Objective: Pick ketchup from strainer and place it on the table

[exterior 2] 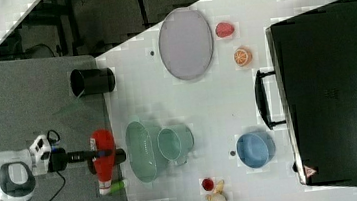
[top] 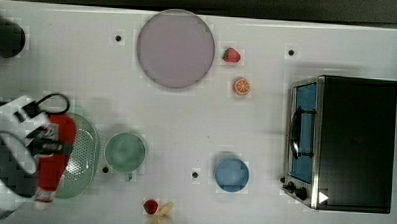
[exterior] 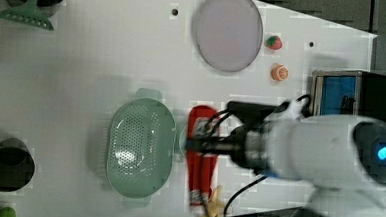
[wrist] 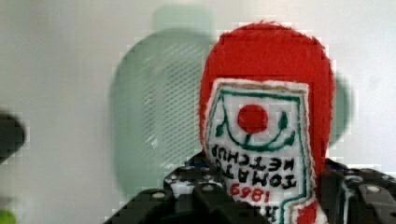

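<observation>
The ketchup (top: 54,159), a slim red bottle with a white cap and label, is held in the air with my gripper (top: 50,148) shut across its middle. It hangs above the pale green strainer (top: 85,155), which stands on the white table (top: 196,117). In the left view the ketchup (exterior: 200,169) shows beside the strainer (exterior: 139,145), whose dotted bottom is bare, with the gripper (exterior: 201,145) on the bottle. The right view shows the ketchup (exterior 2: 104,163) raised well clear of the strainer (exterior 2: 141,152). The wrist view has the ketchup (wrist: 266,93) label close up, with the strainer (wrist: 154,116) below.
A round green cup (top: 125,152) stands right beside the strainer. Further along are a blue bowl (top: 232,174) and a toaster oven (top: 353,142). A lilac plate (top: 175,47), a strawberry (top: 231,55) and an orange slice (top: 241,86) lie at the back. Another strawberry (top: 150,206) and a banana (top: 163,218) lie at the front edge.
</observation>
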`<state>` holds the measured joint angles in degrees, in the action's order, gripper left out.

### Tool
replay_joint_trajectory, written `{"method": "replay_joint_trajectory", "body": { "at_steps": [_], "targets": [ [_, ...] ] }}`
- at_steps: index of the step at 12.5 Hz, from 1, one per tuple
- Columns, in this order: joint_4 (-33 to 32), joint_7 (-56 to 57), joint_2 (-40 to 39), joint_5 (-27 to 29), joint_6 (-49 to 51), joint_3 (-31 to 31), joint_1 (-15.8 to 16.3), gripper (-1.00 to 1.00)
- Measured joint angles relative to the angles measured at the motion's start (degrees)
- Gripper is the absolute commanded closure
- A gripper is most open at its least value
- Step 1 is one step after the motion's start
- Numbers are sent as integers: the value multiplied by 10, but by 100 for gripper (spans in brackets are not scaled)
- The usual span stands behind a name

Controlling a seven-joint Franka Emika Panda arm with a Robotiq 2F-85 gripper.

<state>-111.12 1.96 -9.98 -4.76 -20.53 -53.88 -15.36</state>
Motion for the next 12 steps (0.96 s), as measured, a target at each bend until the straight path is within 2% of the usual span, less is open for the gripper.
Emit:
{"method": "replay_joint_trajectory", "body": {
  "at_steps": [7,12],
  "targets": [
    [21,190,37,1,-2,126,-114,-13],
    [10,274,34,1,-3,248,-144,-13]
  ]
}}
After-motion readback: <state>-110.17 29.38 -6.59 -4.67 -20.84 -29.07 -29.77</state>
